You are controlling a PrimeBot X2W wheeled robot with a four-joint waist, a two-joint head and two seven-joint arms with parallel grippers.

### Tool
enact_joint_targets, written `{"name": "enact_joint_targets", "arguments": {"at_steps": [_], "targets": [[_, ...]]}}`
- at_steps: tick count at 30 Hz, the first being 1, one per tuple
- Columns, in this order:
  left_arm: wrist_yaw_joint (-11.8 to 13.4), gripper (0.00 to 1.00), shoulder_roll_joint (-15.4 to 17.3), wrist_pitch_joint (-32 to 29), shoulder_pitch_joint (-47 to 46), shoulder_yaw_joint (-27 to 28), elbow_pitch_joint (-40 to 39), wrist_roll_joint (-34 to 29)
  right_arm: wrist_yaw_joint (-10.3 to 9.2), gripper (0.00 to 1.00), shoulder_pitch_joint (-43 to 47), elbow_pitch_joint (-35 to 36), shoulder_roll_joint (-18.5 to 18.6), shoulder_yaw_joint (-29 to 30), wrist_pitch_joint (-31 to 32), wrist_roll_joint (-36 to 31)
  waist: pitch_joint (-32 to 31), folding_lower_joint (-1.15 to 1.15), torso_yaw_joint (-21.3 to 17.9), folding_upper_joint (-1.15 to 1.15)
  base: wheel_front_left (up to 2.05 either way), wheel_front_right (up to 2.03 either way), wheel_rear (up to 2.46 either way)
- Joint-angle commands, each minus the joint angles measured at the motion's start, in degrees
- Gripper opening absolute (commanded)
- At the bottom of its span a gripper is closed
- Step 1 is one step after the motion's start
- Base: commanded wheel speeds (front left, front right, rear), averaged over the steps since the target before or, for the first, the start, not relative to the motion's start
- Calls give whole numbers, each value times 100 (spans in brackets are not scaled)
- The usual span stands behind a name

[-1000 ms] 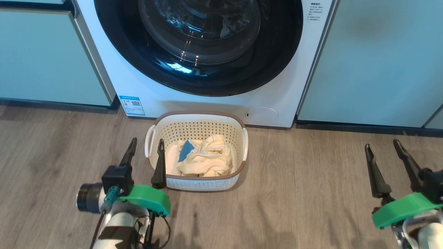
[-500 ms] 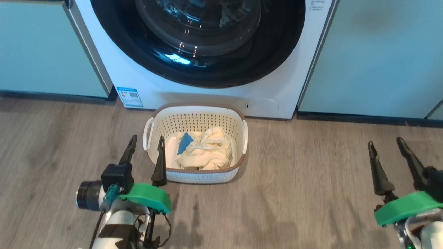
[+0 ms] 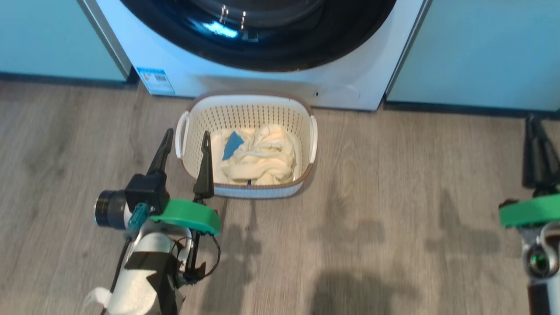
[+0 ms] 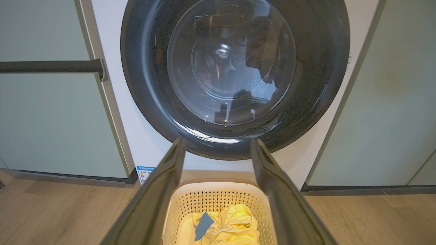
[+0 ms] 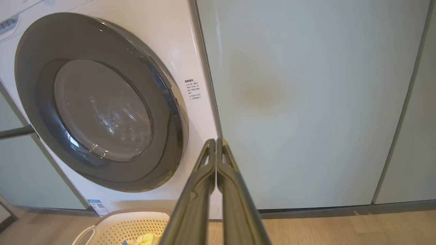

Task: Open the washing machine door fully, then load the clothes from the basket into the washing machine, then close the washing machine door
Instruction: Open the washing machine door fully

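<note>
Your right gripper (image 5: 216, 141) has its fingers pressed together, holding nothing. From it the door (image 5: 102, 102) lies at ten o'clock, shut flat on the machine (image 5: 170, 34), its three o'clock rim the side nearest those fingertips. I judge this arm better placed for that rim. Your left gripper (image 3: 187, 133) stands wide and empty; in its wrist view the door is at twelve, the basket (image 4: 218, 200) at six with the clothes (image 4: 228, 224) inside. The door is round, without a long axis, and faces you.
</note>
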State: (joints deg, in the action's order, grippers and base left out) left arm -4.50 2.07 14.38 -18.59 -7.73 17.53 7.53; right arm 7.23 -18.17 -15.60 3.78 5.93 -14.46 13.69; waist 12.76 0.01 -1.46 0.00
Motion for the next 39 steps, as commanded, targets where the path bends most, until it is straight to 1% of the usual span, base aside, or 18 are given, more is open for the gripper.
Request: {"name": "enact_joint_targets", "arguments": {"at_steps": [1, 2, 4, 8, 11, 14, 17, 21, 27, 30, 33, 39], "targets": [[12, 100, 85, 62, -242, 163, -236, -58, 25, 0, -338, 74, 5, -55, -54, 287, 212, -1, 40, 0, 0, 0, 0], [12, 100, 85, 62, -242, 163, -236, -58, 25, 0, -338, 74, 5, -55, -54, 287, 212, -1, 40, 0, 0, 0, 0], [12, 100, 84, 62, -309, 151, -258, -58, 25, 0, -525, -76, -10, -20, -54, 691, 332, -1, 63, 0, 0, 0, 0], [11, 100, 83, 62, -467, 106, -306, -64, 25, 0, -1046, -425, -42, 137, 79, 2026, 604, -1, 124, 0, 0, 0, 0], [2, 100, 83, 62, -608, 63, -331, -70, 25, 0, -1516, -634, -59, 317, 396, 3284, 818, -1, 186, 0, 0, 0, 0], [-5, 100, 82, 62, -742, 19, -366, -78, 25, 0, -1997, -814, -66, 519, 827, 4390, 1034, -1, 251, 0, 0, 0, 0], [-4, 100, 82, 62, -870, -30, -399, -73, 25, 0, -2467, -1025, -65, 737, 1264, 5242, 1235, -1, 321, 0, 0, 0, 0], [11, 100, 82, 62, -1013, -112, -432, -45, 25, 0, -3080, -1344, -40, 979, 1786, 6040, 1438, -1, 406, 0, 0, 0, 0], [45, 100, 81, 62, -1178, -252, -475, 7, 25, 0, -4041, -1946, 53, 989, 2597, 6603, 1686, -1, 521, 0, 0, 0, 0], [65, 100, 81, 62, -1255, -335, -499, 31, 25, 0, -4538, -2203, 97, 909, 2919, 6691, 1800, -1, 590, 0, 0, 0, 0], [80, 100, 81, 62, -1328, -407, -522, 58, 25, 0, -5002, -2480, 166, 807, 3193, 6683, 1905, -1, 669, 0, 0, 0, 0], [147, 100, 81, 62, -1409, -539, -564, 142, 25, 0, -5713, -2952, 279, 593, 3539, 6497, 2042, -1, 809, 0, 0, 0, 0]]}}
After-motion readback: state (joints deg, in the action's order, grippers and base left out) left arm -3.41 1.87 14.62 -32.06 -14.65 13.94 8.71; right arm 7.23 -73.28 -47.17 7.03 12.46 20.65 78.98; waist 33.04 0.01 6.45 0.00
